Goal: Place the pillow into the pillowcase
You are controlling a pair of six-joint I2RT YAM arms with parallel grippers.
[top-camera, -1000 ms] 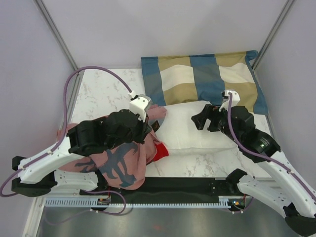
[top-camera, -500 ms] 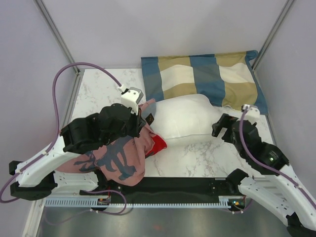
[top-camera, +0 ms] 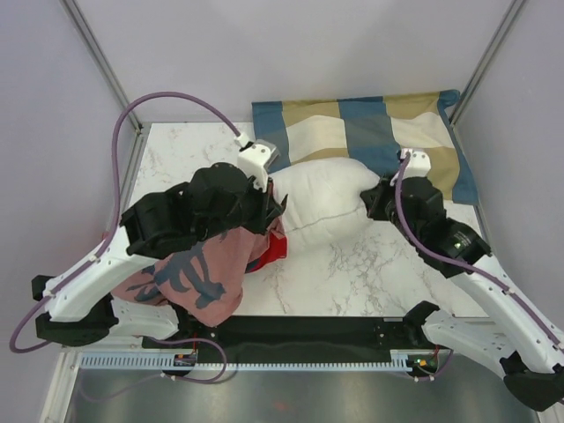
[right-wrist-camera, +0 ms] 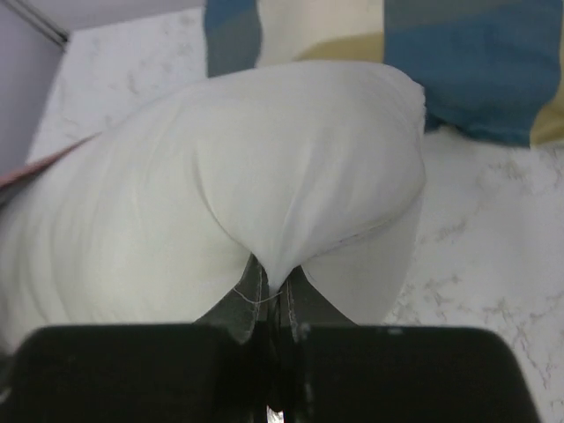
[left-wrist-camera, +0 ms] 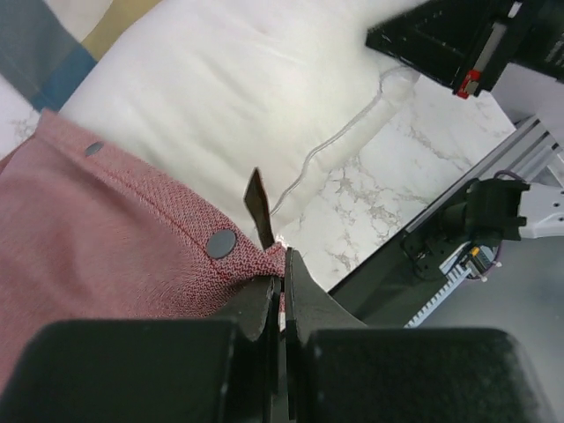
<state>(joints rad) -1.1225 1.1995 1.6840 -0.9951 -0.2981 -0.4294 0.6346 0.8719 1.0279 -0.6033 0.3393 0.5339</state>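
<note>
My left arm (top-camera: 176,231) hides one end of pillow (top-camera: 322,198), left claw (left-wrist-camera: 282,269) clamped on pillowcase (left-wrist-camera: 115,238) hem, right claw (right-wrist-camera: 275,284) pinching pillow, marble bench (top-camera: 352,264), lilac walls (top-camera: 264,53).

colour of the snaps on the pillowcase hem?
Dark grey snaps on the pinkish-red pillowcase; left wrist view shows them best.

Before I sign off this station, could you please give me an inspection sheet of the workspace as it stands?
Surface: white marble-patterned table top, partly covered.
Job's things: plump plain white fabric pillow mid-table; pink printed fabric pillowcase, red inside, bunched at its left end.
Clutter: blue, tan and cream checked cloth at far edge, touching the white pillow.
Grippers: left fingers shut on pillowcase hem; right fingers shut on pillow edge.
Cables: purple cable loops above left arm; another follows right arm.
Surroundings: grey walls, metal corner posts.
</note>
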